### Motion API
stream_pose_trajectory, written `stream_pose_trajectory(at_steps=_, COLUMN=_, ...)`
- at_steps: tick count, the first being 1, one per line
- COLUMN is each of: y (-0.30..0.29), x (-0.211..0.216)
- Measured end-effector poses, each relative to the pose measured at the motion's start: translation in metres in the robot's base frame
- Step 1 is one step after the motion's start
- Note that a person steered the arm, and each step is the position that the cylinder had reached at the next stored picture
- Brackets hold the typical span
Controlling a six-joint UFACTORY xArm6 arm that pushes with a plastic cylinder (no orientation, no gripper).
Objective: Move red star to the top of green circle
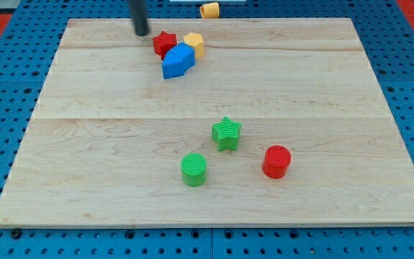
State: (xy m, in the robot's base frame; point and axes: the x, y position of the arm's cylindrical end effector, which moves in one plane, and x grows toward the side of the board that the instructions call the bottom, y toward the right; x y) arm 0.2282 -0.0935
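The rod comes down from the view's top, nearly upright, and my tip [143, 32] rests on the board [85, 144] just at ten o'clock of the red star [164, 43], apart from it; it holds nothing. The star lies flat near the board's top edge, touching the blue block [177, 60] at its five o'clock, with a yellow block [194, 44] at three o'clock. No long axis can be made out. The green circle [194, 170] sits well apart at six o'clock, a green star [226, 133] and red cylinder [277, 161] near it. Another yellow block [209, 10] lies off the board. No writing shows.
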Motion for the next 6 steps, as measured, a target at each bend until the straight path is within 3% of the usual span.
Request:
stream_pose_trajectory(at_steps=1, y=0.014, x=-0.009)
stream_pose_trajectory(at_steps=2, y=0.022, x=0.026)
stream_pose_trajectory(at_steps=3, y=-0.01, x=0.065)
stream_pose_trajectory(at_steps=4, y=-0.01, x=0.153)
stream_pose_trajectory(at_steps=5, y=-0.027, x=0.187)
stream_pose_trajectory(at_steps=6, y=-0.094, x=0.175)
